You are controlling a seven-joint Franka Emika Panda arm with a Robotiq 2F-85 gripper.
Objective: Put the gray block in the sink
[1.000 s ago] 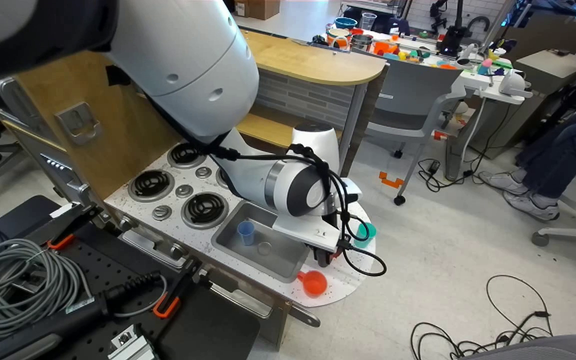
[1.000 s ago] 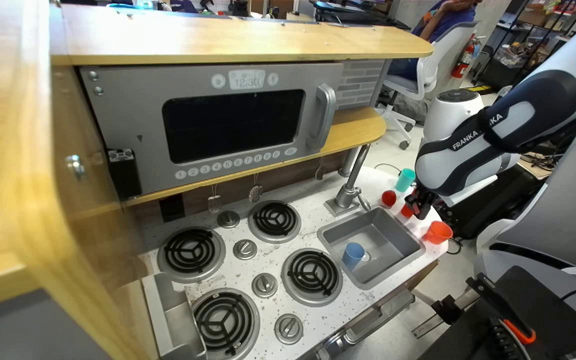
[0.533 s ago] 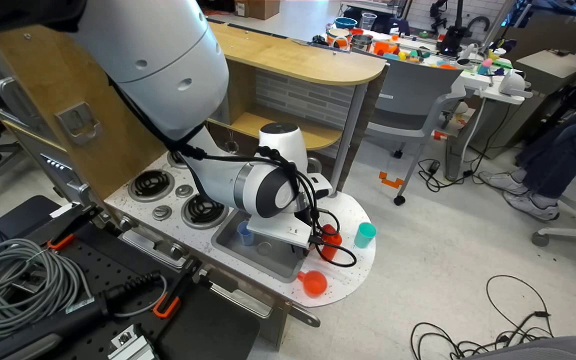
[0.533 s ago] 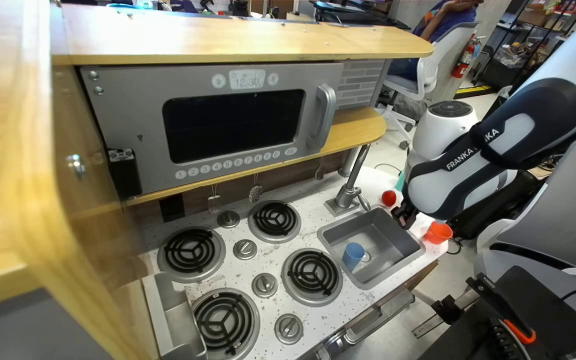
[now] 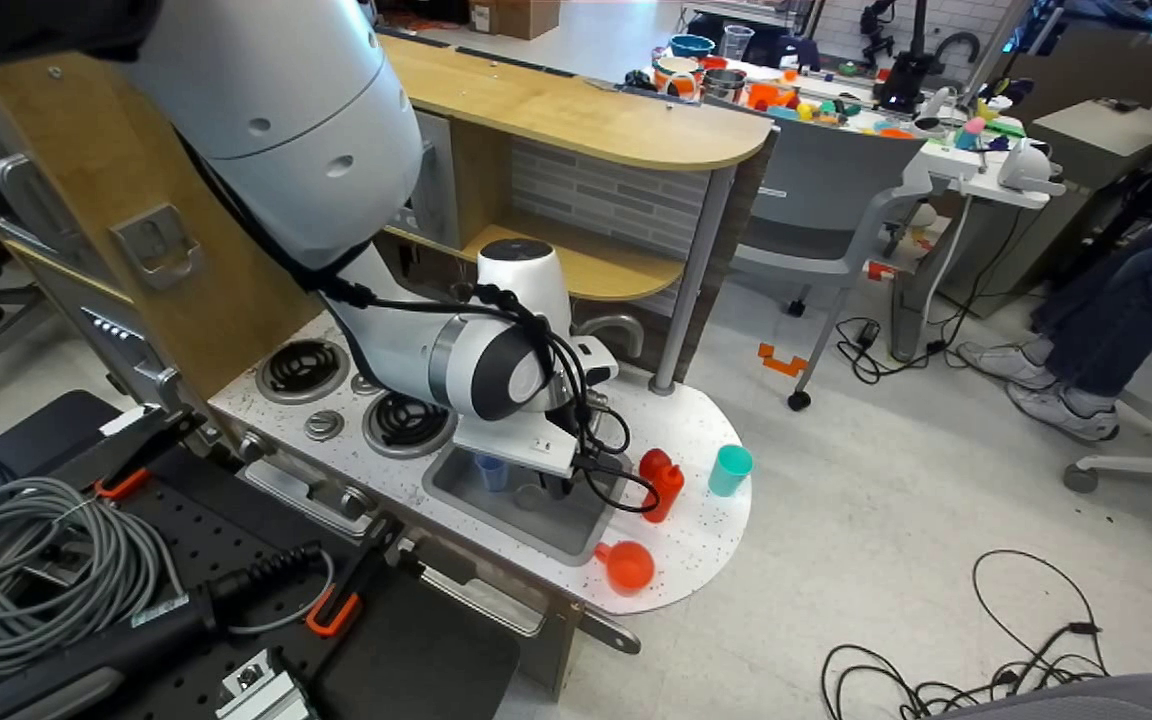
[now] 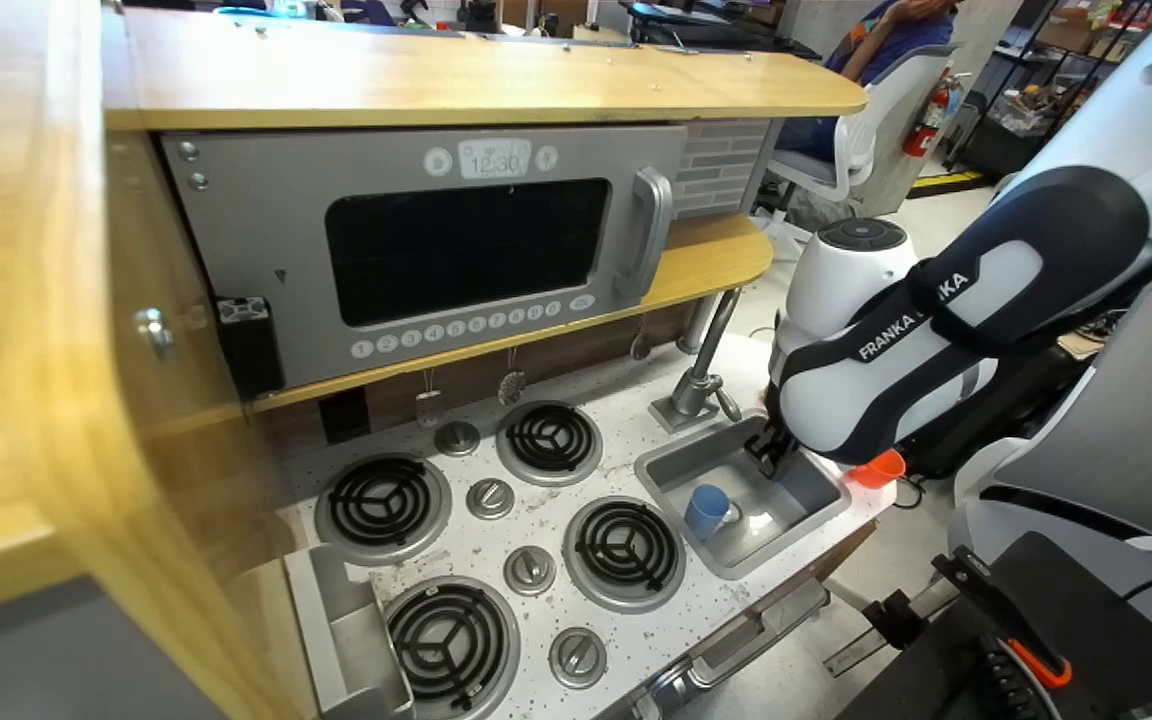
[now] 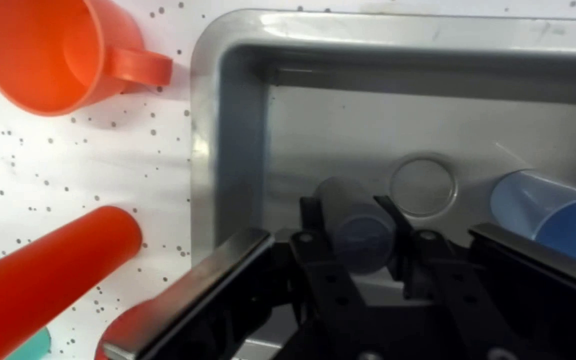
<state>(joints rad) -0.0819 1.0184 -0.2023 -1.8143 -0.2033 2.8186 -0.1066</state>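
Gray block [image 7: 360,232]: Sat inside the outline of the sink [image 7: 205,135], over its floor; looked like a short cylinder, slanted in the wrist view, with true tilt impossible to tell.
Gripper [image 6: 766,455]: Held the block from both sides, closed down to its width, with a finger pad [image 7: 312,215] along each flank.
Sink floor: Offered a bare stretch between end wall [image 7: 240,140] and drain ring [image 7: 424,187], the likely landing spot; could not tell the gap beneath the block, or any contact.
Block's round side: Risked a roll if let go from height, so called for slow, straight lowering to contact before any loosening.
End wall: Ran near on one side; left limited room for spreading fingers, so called for centring first.
Blue cup [image 7: 518,200]: Stood in the same sink, past the drain ring; called for parting the fingers gently, without swinging that way.
Faucet [image 6: 691,395]: Rose from the counter [image 6: 481,430] beside the sink; asked for a straight lift afterwards, with the arm [image 6: 896,340] kept clear.
Red bottle [image 7: 53,280] and orange cup [image 7: 63,50]: Rested on the counter outside the sink; needed no touching.
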